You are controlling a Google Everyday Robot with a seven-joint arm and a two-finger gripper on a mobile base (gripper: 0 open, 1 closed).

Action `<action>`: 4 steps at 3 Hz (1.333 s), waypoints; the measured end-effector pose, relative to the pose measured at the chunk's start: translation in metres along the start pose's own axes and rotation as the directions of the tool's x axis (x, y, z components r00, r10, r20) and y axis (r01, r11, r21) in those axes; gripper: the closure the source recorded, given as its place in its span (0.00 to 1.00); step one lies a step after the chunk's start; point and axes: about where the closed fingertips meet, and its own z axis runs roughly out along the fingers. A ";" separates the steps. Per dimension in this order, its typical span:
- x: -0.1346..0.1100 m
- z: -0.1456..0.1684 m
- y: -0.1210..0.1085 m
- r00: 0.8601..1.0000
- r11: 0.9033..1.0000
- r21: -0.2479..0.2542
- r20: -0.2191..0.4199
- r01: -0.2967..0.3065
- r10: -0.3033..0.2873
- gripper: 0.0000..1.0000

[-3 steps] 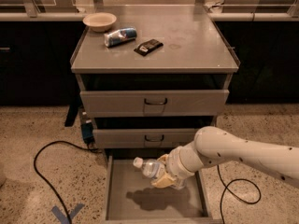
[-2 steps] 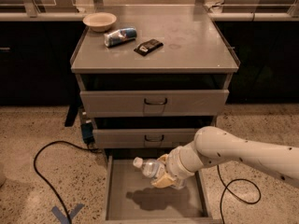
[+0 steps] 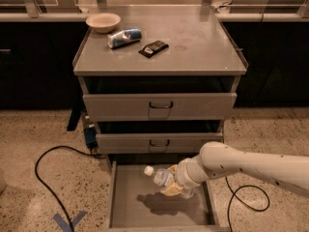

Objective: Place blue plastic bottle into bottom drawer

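Pinching the blue plastic bottle [image 3: 161,176] between the pale fingers [image 3: 170,190] of the gripper [image 3: 175,184], across the lower part of its body, with the white cap [image 3: 148,170] pointing left and a little upward. Holding it tilted and clear of the floor of the bottom drawer [image 3: 126,208], above the middle of the open tray, and casting a dark shadow [image 3: 155,203] on the grey metal just below.

Judging the bottle as light, thin-walled and springy: yielding under a hard squeeze, smooth and round enough to slip or twist in a loose one. Treating the straight body, near the middle of its length, as the sound place to grip, not the narrow neck or cap. Expecting it to roll once laid on its side, with the flat floor offering nothing to check it but the drawer walls. Not reckoning it fragile.

Reaching in from the right with the white arm [image 3: 251,166], low in front of the two upper drawers [image 3: 159,105]. Leaving untouched, on the desk [image 3: 193,47] above, a bowl [image 3: 103,21], a blue and silver can [image 3: 124,37] and a dark packet [image 3: 153,48].
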 end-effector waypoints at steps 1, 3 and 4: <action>0.031 0.029 -0.024 0.998 0.998 0.038 0.024 -0.055 0.054 1.00; 0.076 0.102 -0.038 0.982 0.987 0.015 0.103 -0.162 0.160 1.00; 0.076 0.103 -0.037 0.982 0.987 0.014 0.103 -0.162 0.160 1.00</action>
